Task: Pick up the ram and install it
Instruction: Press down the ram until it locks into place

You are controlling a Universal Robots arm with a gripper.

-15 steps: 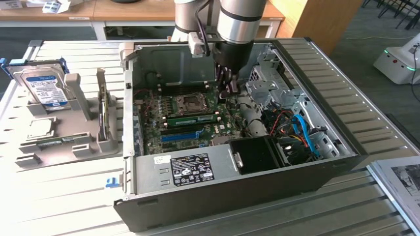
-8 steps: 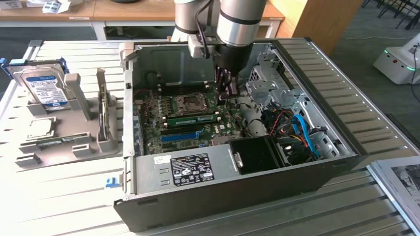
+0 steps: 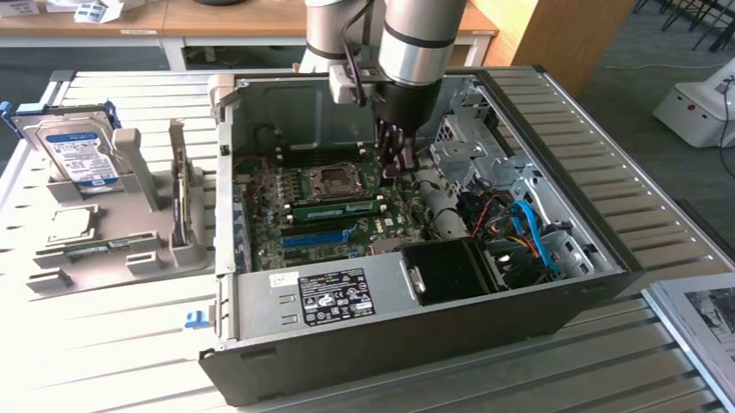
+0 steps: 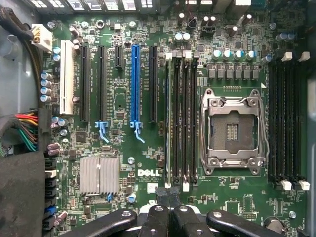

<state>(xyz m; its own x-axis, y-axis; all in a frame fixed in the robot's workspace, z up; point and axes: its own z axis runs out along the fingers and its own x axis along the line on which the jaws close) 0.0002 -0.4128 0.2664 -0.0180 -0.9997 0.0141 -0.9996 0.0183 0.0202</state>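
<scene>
The ram [image 3: 336, 207] is a long green stick lying along the motherboard [image 3: 365, 231] inside the open computer case, just below the CPU socket [image 3: 336, 179]. In the wrist view the ram [image 4: 169, 123] shows edge-on as a pale line in the memory slot furthest from the CPU socket [image 4: 232, 131]. My gripper [image 3: 392, 165] reaches down into the case over one end of the stick. Its black fingers [image 4: 160, 219] are shut together with nothing between them. Whether they touch the stick I cannot tell.
A blue slot [image 4: 136, 84] and black slots run parallel to the ram. Cables [image 3: 522, 228] and a black box [image 3: 453, 271] crowd the case's side at the exterior view's right. A grey stand outside the case holds a hard drive [image 3: 78, 155] and a thin upright board [image 3: 178, 194].
</scene>
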